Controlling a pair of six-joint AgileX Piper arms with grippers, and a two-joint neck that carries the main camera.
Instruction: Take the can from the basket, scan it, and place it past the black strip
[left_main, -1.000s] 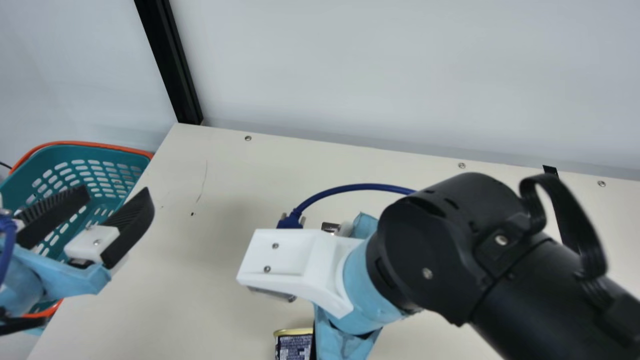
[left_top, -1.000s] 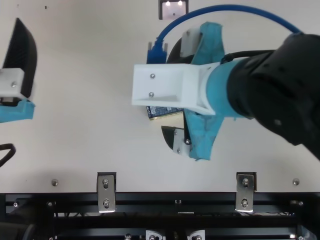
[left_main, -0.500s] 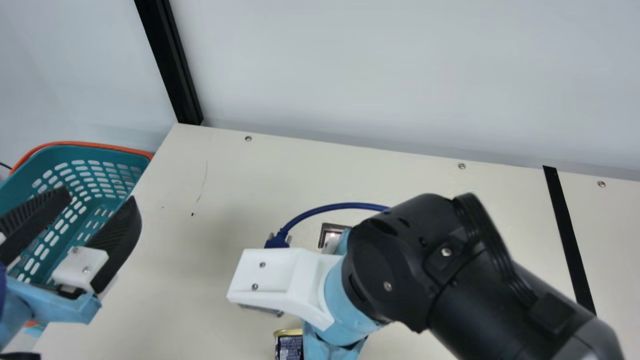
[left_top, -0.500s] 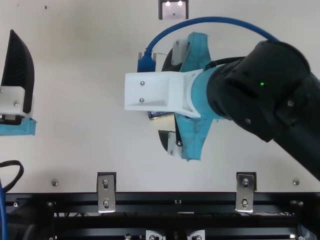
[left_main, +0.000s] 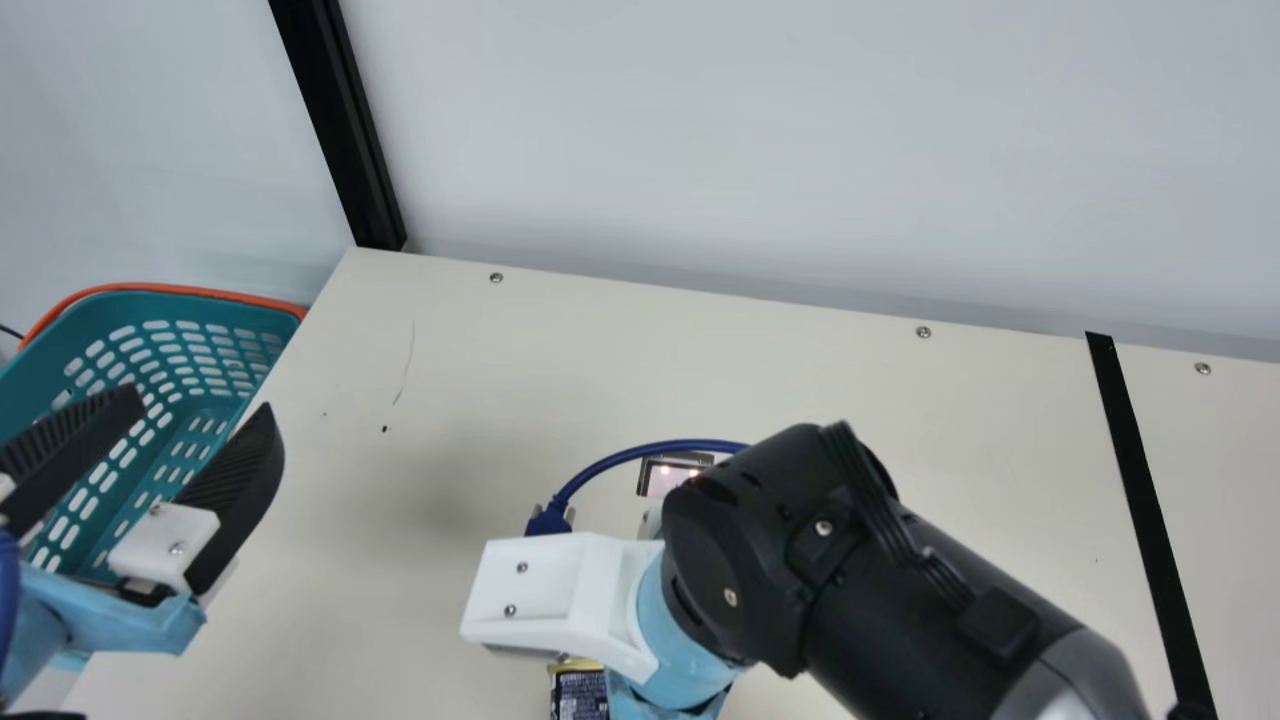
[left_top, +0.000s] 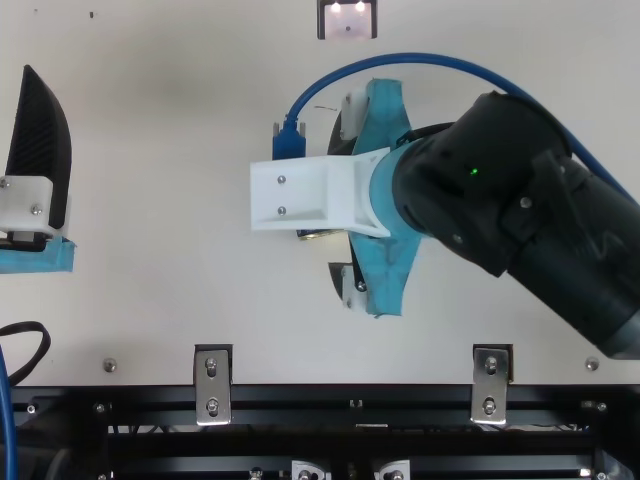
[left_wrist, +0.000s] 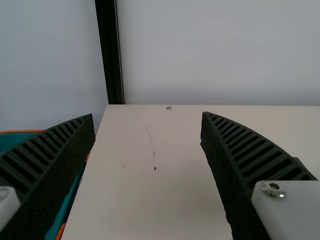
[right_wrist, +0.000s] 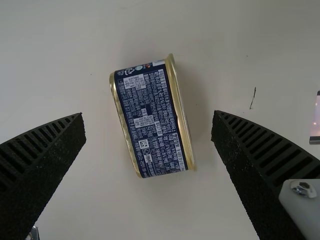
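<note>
The can (right_wrist: 152, 117) lies on its side on the table (left_main: 760, 360), its dark blue label band facing up between two gold rims. It sits between the scanner (left_top: 347, 22) and the table's near edge, well to the left of the black strip (left_main: 1140, 500). In the top view, the right arm's white camera mount (left_top: 315, 193) covers most of it.

The right claw (left_top: 334, 200) is over the can, its ribbed fingers spread wide; the right wrist view shows the can between them, with a gap on either side and neither one touching it. A blue cable (left_main: 640, 453) arches from a plug by the white mount back toward the right arm.

The scanner, a small metal-framed window with lights glowing in it, lies farther toward the table's far edge than the can. The black strip runs from the far edge toward the near one, over on the right part of the table.

On the other side, the left claw (left_main: 202, 398) hangs by the table's left edge, also spread, with nothing between its fingers. The teal basket (left_main: 175, 305), orange along its rim, stands beside that edge. A black post (left_main: 335, 120) rises at the far left corner.
</note>
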